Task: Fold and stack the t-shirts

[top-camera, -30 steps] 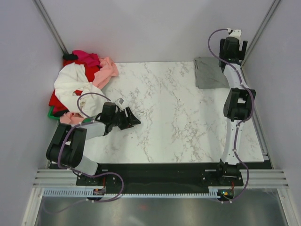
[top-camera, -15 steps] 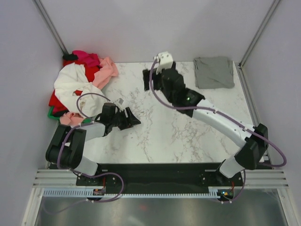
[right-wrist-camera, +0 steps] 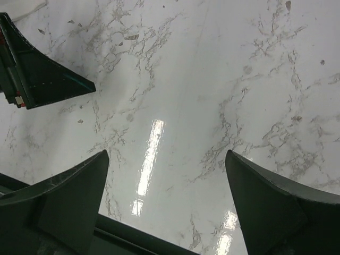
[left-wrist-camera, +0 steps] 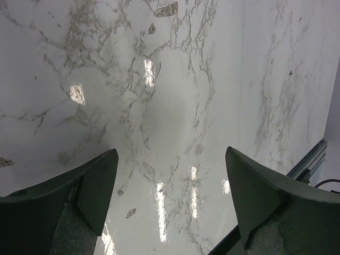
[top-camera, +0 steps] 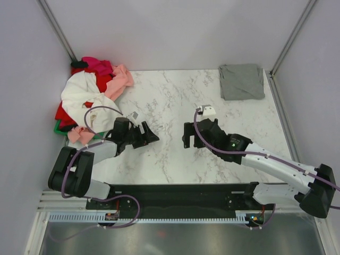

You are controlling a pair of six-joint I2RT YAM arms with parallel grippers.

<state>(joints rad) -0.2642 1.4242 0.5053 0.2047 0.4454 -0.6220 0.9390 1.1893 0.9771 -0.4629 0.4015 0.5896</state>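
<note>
My right gripper (top-camera: 187, 136) has swung back from the far middle of the table (top-camera: 175, 95) since half a second ago. It now hangs over bare marble towards the near edge, fingers spread wide and empty. The left gripper (top-camera: 150, 133) faces it close by, jaws likewise parted, holding nothing. The grey t-shirt (top-camera: 241, 81) lies folded at the far right corner; the heap of white, red and pink t-shirts (top-camera: 87, 98) sits far left
</note>
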